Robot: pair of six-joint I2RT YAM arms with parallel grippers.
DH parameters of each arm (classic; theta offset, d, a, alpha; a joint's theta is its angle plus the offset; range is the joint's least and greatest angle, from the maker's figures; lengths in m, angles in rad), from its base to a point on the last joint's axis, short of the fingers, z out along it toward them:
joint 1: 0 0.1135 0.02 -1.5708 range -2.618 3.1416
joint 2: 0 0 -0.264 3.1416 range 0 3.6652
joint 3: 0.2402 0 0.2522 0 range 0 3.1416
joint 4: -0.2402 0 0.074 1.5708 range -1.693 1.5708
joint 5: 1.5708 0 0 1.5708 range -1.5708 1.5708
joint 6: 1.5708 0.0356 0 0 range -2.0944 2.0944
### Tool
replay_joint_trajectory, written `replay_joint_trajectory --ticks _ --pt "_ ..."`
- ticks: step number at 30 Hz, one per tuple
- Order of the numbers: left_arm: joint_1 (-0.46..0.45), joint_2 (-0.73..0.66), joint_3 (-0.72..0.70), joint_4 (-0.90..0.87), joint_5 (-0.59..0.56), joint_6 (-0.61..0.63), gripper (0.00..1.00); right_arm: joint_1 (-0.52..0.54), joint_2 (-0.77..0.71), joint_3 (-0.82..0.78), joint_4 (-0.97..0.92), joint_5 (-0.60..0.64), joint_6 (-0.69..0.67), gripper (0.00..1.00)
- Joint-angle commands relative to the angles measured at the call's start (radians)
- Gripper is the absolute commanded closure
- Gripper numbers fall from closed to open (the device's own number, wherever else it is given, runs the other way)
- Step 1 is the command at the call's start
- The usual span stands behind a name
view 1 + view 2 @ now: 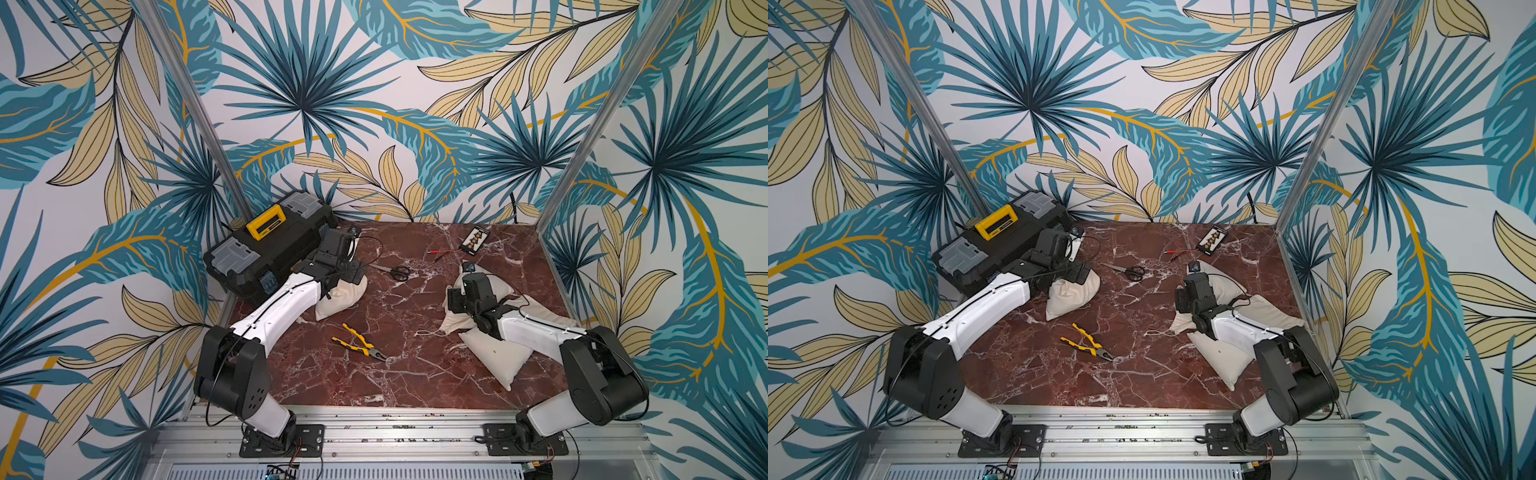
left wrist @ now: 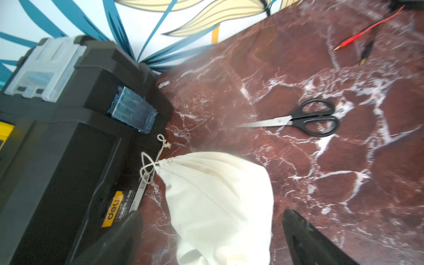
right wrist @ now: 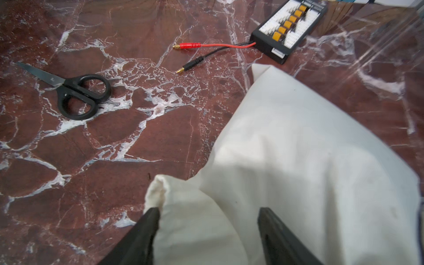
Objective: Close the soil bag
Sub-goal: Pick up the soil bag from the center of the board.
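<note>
- your left gripper (image 2: 212, 213) stood with its jaws wide, one on either side of the small bag (image 2: 218, 188) and clear of the cloth, gripping nothing.
- that small bag lay on the table (image 1: 415, 374) just beside the toolbox (image 1: 266, 249). its mouth was gathered tight and the drawstring (image 2: 149, 169) looped loose out of it, so i'd judge this one closed.
- your right gripper (image 3: 208, 210) had its jaws part-way apart astride the puckered mouth of a second bag (image 3: 195, 234), which lay against a big bag (image 3: 309, 160). i couldn't tell whether they pinched the cloth.
- that mouth looked bunched but not fully drawn. if this was the soil bag you meant, i'd say a last pull on its string was what remained.
- a slack string (image 1: 428, 331) lay on the table by the right-hand bags.
- counted: two arms, one toolbox, one pair of scissors (image 1: 395, 272), one pair of pliers (image 1: 357, 343).
- also one plug board (image 1: 476, 240) with two leads, a red lead (image 3: 190, 45) and a black lead (image 3: 193, 63).
- bags: one on the left and at least two on the right, perhaps three. your right arm hid where one ended and the next began.
</note>
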Motion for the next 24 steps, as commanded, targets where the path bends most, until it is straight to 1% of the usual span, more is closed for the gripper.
replay_joint_trajectory --ticks 1,3,4,5,7,10,13,15,18,21,24 --pt "-0.024 -0.067 -0.039 0.038 0.086 -0.024 0.00 0.005 0.037 0.025 0.049 -0.040 -0.028 0.55" --pt "-0.040 -0.099 -0.068 0.069 0.145 -0.013 0.00 0.006 0.023 0.027 0.049 -0.062 -0.058 0.79" --pt "-0.043 -0.107 -0.077 0.082 0.183 -0.017 0.00 0.006 0.012 0.029 0.079 -0.080 -0.071 0.91" --pt "-0.047 -0.111 -0.082 0.096 0.226 -0.029 0.00 0.006 -0.004 0.037 0.090 -0.102 -0.084 1.00" --pt "-0.061 -0.105 -0.087 0.116 0.292 -0.059 0.00 0.007 -0.026 0.068 0.081 -0.153 -0.101 1.00" --pt "-0.109 -0.091 -0.094 0.118 0.316 -0.100 0.00 0.013 -0.070 0.101 0.080 -0.230 -0.112 1.00" --pt "-0.153 -0.071 -0.127 0.215 0.383 -0.130 0.00 0.017 -0.125 0.098 0.103 -0.299 -0.112 1.00" --pt "-0.172 -0.035 -0.130 0.268 0.433 -0.162 0.00 0.018 -0.151 0.088 0.116 -0.335 -0.104 1.00" --pt "-0.212 0.037 -0.088 0.287 0.518 -0.201 0.02 0.019 -0.174 0.085 0.117 -0.380 -0.101 1.00" --pt "-0.238 0.105 -0.062 0.318 0.531 -0.220 0.02 0.020 -0.190 0.081 0.123 -0.406 -0.104 1.00" --pt "-0.243 0.196 -0.002 0.290 0.564 -0.244 0.04 0.022 -0.217 0.060 0.157 -0.448 -0.090 1.00"
